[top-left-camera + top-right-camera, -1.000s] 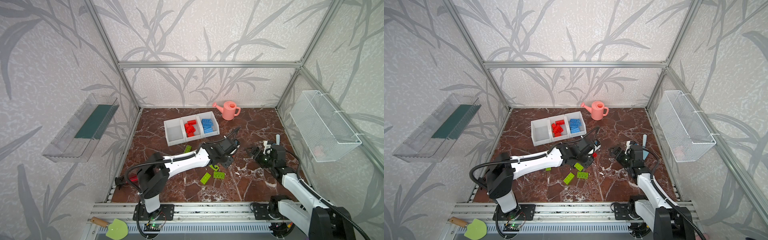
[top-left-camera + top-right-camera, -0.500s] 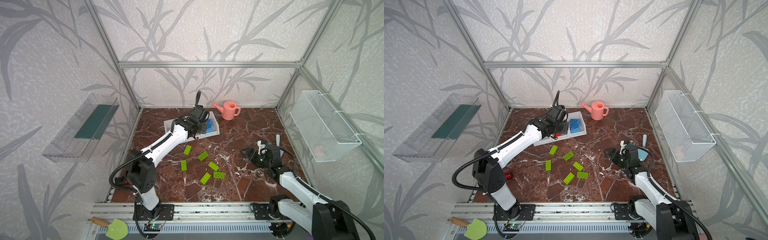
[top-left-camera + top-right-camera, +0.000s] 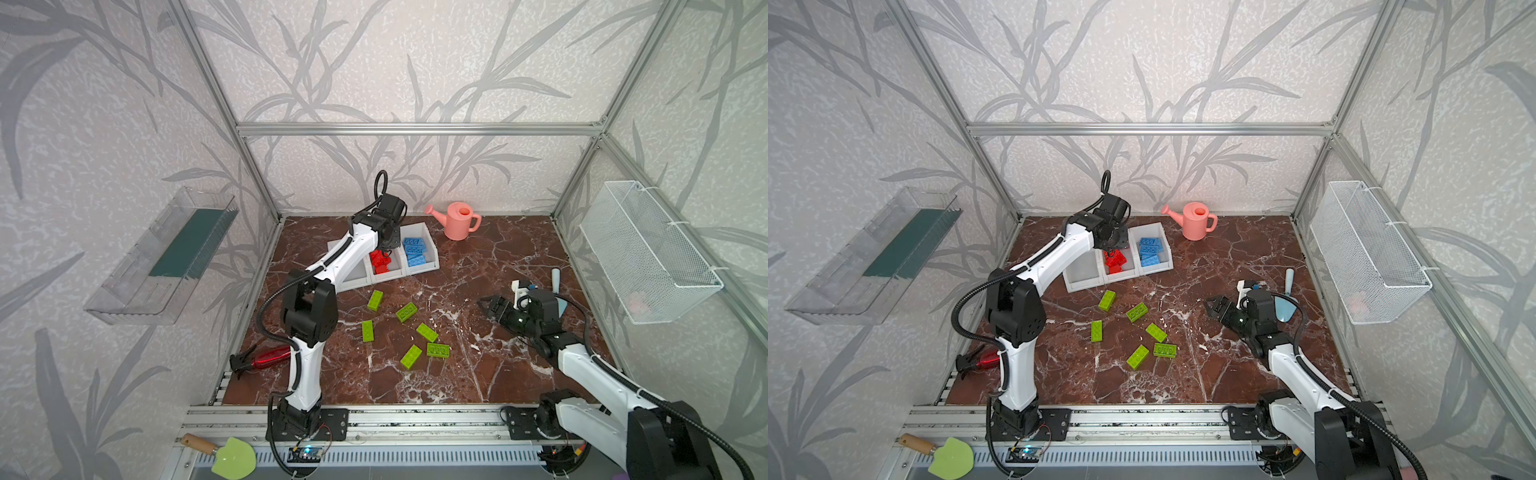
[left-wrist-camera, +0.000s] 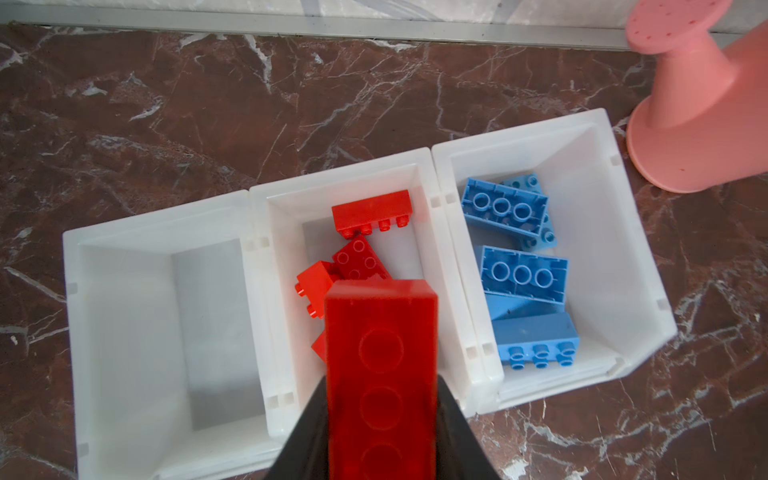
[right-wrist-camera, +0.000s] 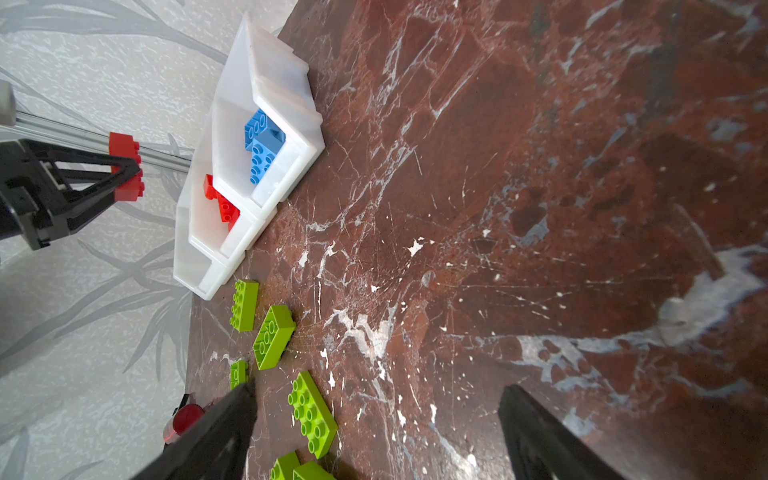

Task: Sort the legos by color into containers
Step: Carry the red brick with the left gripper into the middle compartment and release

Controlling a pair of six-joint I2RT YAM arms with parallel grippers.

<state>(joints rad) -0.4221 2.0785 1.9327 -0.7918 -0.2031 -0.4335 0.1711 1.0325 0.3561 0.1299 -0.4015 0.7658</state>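
A red brick (image 4: 381, 353) is clamped in the left gripper (image 4: 381, 386), pinched across its narrow width with the long axis running out past the fingertips. It is held above the middle bin (image 4: 340, 174), clear of the rim. The spot makes sense: red bricks (image 4: 372, 214) are already piled there, so the colour matches and, as judged, only a release is needed.

Blue bricks (image 4: 523, 272) are stacked in the end bin (image 4: 519, 133), the one nearest the pink watering can (image 4: 685, 104). The empty bin (image 4: 153, 214) at the other end is presumably reserved for green. Six green bricks (image 3: 406, 312) are left loose on the marble table (image 3: 478, 257), in front of the bins.

The right gripper (image 5: 378, 388) is spread wide with nothing between the fingers. It is parked low over bare table, well apart from the bins — likely kept out of the left arm's path yet within reach of the green pile.

Risk noted: the red pile is uneven, so a dropped brick could land tilted or slide toward the low front lip.

Progress, as judged: no loose red or blue is seen on the table — green not started.
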